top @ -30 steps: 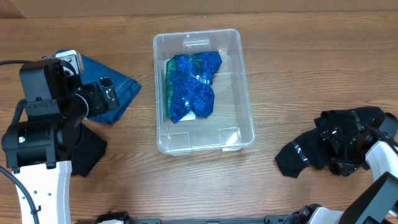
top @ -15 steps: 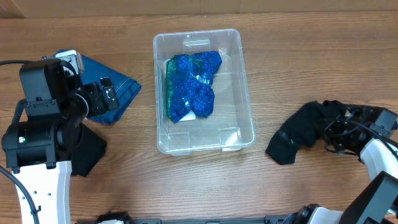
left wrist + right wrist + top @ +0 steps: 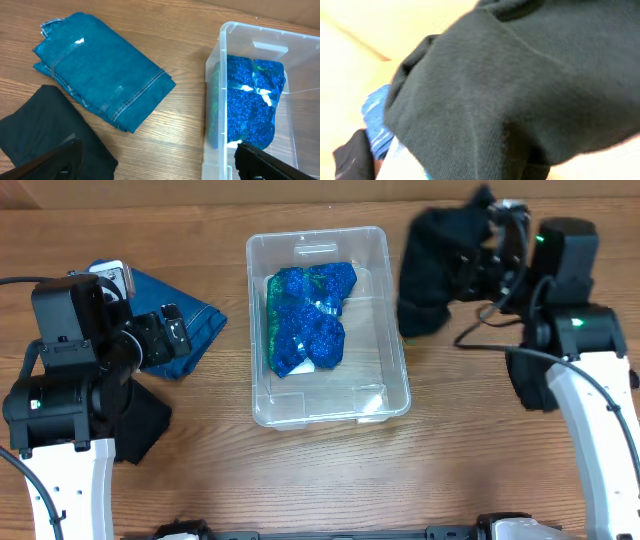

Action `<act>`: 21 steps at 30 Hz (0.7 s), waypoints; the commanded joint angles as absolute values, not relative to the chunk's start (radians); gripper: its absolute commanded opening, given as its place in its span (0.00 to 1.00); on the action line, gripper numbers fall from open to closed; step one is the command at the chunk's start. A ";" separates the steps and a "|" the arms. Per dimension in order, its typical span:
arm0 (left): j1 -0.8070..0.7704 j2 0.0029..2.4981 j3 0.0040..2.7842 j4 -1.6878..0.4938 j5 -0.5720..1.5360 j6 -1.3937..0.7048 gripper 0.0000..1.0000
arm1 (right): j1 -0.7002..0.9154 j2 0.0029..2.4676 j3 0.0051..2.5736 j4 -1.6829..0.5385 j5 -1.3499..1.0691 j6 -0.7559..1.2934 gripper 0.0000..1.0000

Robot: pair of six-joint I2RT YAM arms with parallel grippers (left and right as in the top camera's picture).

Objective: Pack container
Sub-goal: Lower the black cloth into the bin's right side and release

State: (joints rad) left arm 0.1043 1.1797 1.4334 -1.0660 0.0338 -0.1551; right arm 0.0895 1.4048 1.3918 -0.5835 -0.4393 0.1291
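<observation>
The clear container stands in the middle of the table, and a sparkly blue cloth lies inside it. My right gripper is raised beside the container's far right corner, shut on a black garment that hangs down over the right rim. That garment fills the right wrist view and hides the fingers. My left gripper hangs open over bare wood left of the container, with nothing between its fingers.
Folded blue jeans lie left of the container, under the left arm. A black cloth lies at the near left, also seen as the black cloth in the left wrist view beside the jeans.
My right gripper shut on the black garment at the near right, lifted it, and carried it up and left to the container's far right side. The left arm has not moved.
</observation>
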 commanded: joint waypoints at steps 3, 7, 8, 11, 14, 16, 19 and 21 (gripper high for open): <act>0.102 1.184 1.455 -1.062 0.045 -0.165 1.00 | 0.280 1.450 1.424 -0.558 -0.313 0.067 0.04; 0.102 1.184 1.455 -1.063 0.045 -0.165 1.00 | 0.342 1.601 1.424 -0.546 -0.229 0.052 0.04; 0.102 1.184 1.455 -1.063 0.045 -0.165 1.00 | 0.343 1.629 1.424 -0.537 -0.224 0.052 0.04; 0.102 1.184 1.455 -1.063 0.045 -0.165 1.00 | 0.343 1.721 1.424 -0.483 -0.224 0.051 0.04; 0.102 1.184 1.455 -1.063 0.046 -0.165 1.00 | 0.343 1.770 1.424 -0.455 -0.225 0.051 0.04; 0.102 1.184 1.455 -1.063 0.046 -0.165 1.00 | 0.343 1.793 1.424 -0.445 -0.225 0.051 0.04; 0.102 1.184 1.455 -1.063 0.045 -0.165 1.00 | 0.343 1.808 1.424 -0.437 -0.225 0.051 0.04; 0.102 1.184 1.455 -1.063 0.045 -0.165 1.00 | 0.343 1.808 1.424 -0.428 -0.224 0.051 0.62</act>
State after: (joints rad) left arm 0.1043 1.1805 1.4334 -1.0657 0.0338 -0.1555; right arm 0.3420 1.8095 1.4071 -0.4496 -0.2287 0.0586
